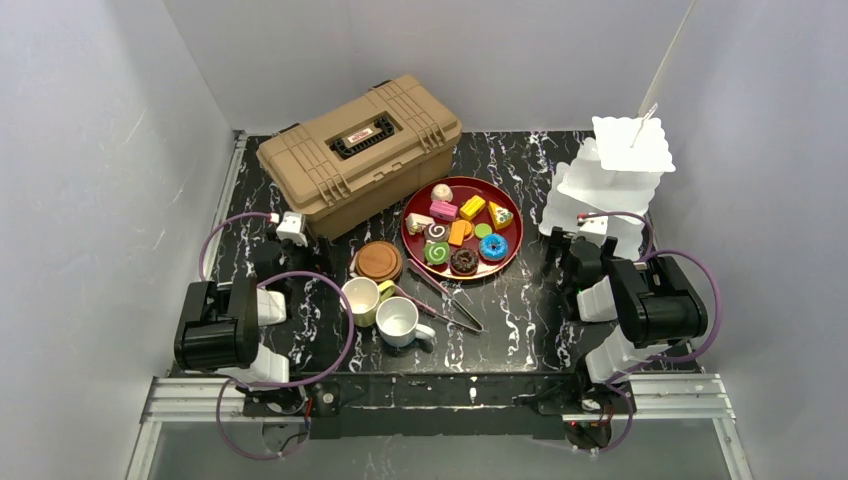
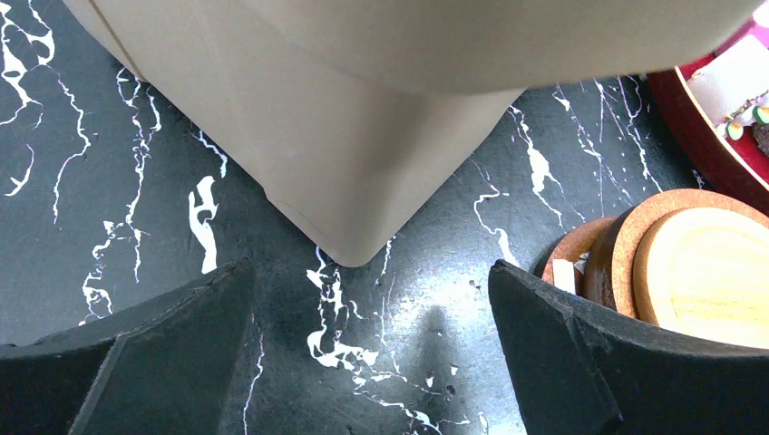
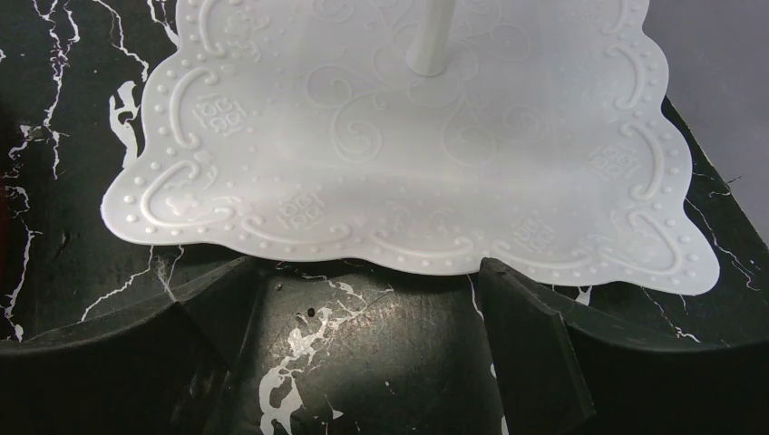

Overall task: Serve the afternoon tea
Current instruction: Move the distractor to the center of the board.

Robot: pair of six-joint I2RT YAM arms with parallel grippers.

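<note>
Toy pastries lie on a red plate (image 1: 408, 232) at mid-table, among them a blue donut (image 1: 493, 246), a chocolate donut (image 1: 464, 261) and a green swirl roll (image 1: 437, 252). A stack of brown coasters (image 1: 379, 260) sits left of the plate. In front of it stand a pale yellow mug (image 1: 362, 298) and a white mug (image 1: 399, 320). My left gripper (image 1: 303, 250) is open and empty over bare table (image 2: 372, 335), with the coasters (image 2: 698, 272) just past its right finger. My right gripper (image 1: 572, 245) is open and empty (image 3: 372, 335).
A tan ribbed toolbox (image 1: 360, 150) fills the back left, its corner (image 2: 363, 136) close ahead of my left fingers. Metal tongs (image 1: 445, 295) lie beside the mugs. A white tiered stand (image 1: 610, 185) rises at the right, its lowest tier (image 3: 408, 154) right before my right gripper.
</note>
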